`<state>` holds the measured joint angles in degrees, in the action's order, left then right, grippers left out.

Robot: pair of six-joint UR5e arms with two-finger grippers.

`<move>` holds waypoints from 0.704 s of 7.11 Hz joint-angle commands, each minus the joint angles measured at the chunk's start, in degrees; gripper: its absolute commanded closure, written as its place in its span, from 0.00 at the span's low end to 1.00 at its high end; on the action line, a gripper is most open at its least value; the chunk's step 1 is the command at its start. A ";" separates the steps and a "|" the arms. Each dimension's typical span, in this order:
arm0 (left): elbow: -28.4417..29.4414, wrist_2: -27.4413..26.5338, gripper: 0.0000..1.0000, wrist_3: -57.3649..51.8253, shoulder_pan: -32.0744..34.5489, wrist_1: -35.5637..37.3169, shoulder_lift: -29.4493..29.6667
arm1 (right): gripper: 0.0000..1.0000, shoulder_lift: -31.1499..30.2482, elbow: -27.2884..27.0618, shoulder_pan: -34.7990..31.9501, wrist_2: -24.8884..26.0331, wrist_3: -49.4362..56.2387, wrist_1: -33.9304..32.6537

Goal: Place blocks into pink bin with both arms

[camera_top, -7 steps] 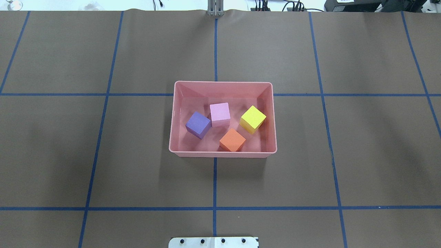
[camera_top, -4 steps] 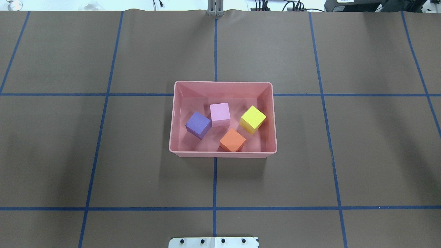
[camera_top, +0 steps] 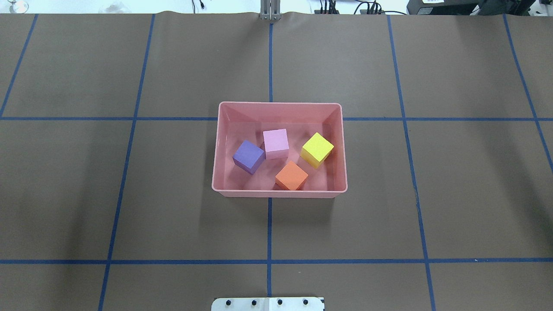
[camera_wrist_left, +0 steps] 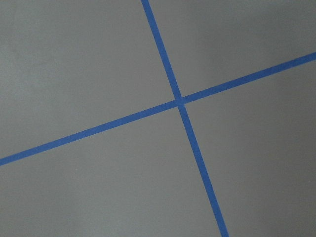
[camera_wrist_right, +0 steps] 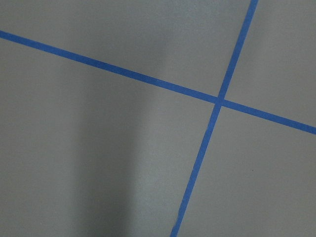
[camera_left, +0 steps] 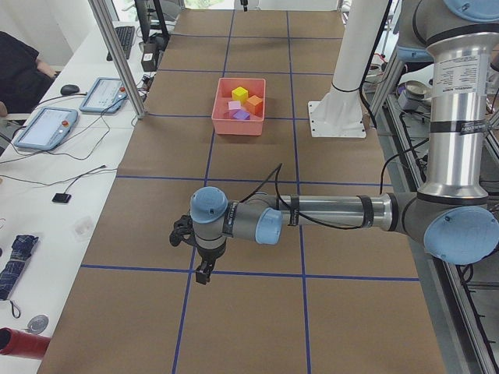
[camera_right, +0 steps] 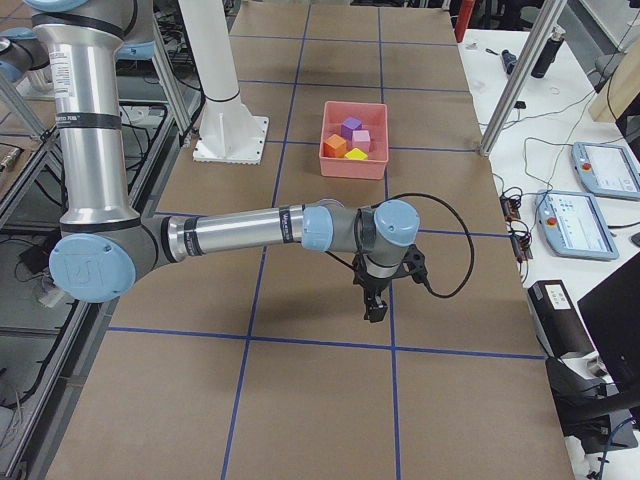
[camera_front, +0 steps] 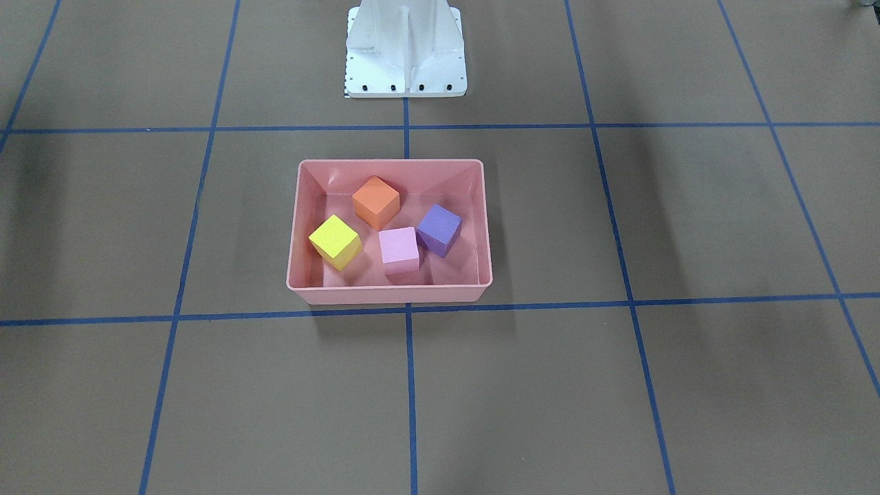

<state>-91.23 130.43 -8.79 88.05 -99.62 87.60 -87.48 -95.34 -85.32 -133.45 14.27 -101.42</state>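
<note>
The pink bin [camera_top: 280,104] stands at the table's middle and holds all the blocks: purple [camera_top: 248,156], light pink [camera_top: 275,143], yellow [camera_top: 317,148] and orange [camera_top: 291,175]. The bin [camera_front: 392,163] and its blocks also show in the front view. My left gripper [camera_left: 204,273] hangs over bare table far from the bin [camera_left: 238,125]. My right gripper [camera_right: 374,312] does the same at the other end, away from the bin [camera_right: 352,167]. I cannot tell whether either is open or shut. Both wrist views show only brown table and blue tape.
The white pedestal [camera_front: 405,51] stands behind the bin. Blue tape lines [camera_top: 269,229] grid the brown table. Tablets [camera_left: 47,126] and cables lie on the white side bench.
</note>
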 commanded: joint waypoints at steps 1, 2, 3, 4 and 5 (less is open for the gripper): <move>-0.78 0.00 0.00 0.18 0.72 4.07 0.64 | 0.00 0.03 1.64 -1.07 0.21 0.05 0.17; -1.57 0.00 0.00 0.79 0.72 4.17 0.64 | 0.00 0.12 2.17 -1.07 0.30 0.05 0.17; -2.45 0.00 0.00 3.75 0.72 4.18 0.64 | 0.00 0.12 4.70 -1.16 0.30 -0.03 3.83; -2.63 0.00 0.00 3.95 0.72 4.09 0.55 | 0.00 -0.06 7.33 -1.77 0.21 -0.12 8.56; -2.64 -0.08 0.00 3.96 0.72 4.09 0.64 | 0.00 -0.32 7.44 -1.95 0.30 -0.38 9.05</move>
<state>-93.66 130.41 -5.29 88.77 -95.55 88.20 -87.53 -89.18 -86.91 -133.20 14.14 -94.75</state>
